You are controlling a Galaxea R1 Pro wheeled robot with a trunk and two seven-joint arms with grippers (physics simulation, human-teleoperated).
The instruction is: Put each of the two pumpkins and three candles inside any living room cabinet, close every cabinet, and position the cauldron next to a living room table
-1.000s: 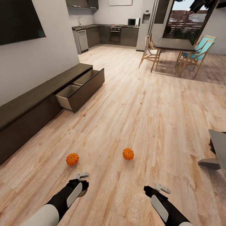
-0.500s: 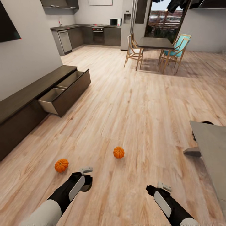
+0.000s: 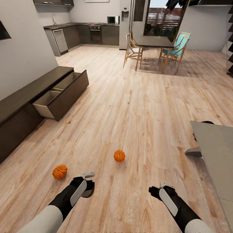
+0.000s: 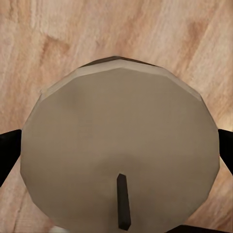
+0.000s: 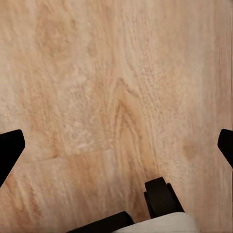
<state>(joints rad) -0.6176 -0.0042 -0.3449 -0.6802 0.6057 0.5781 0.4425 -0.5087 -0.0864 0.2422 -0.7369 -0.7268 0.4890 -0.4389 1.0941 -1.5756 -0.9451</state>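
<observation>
A cream candle [image 4: 121,155] with a dark wick is sitting clenched between the fingers of the left gripper [image 3: 86,188], low over the wood floor [image 3: 139,103]. Two orange pumpkins are lying on the floor just ahead: one [image 3: 60,171] near the left gripper, the other [image 3: 119,155] further forward, between the arms. The right gripper [image 3: 161,187] is hanging released, its fingers [image 5: 9,150] spread wide over bare planks. The dark cabinet [image 3: 29,97] is standing along the left wall with a drawer [image 3: 60,95] pulled out, and the grey table [image 3: 216,152] corner is showing at right
</observation>
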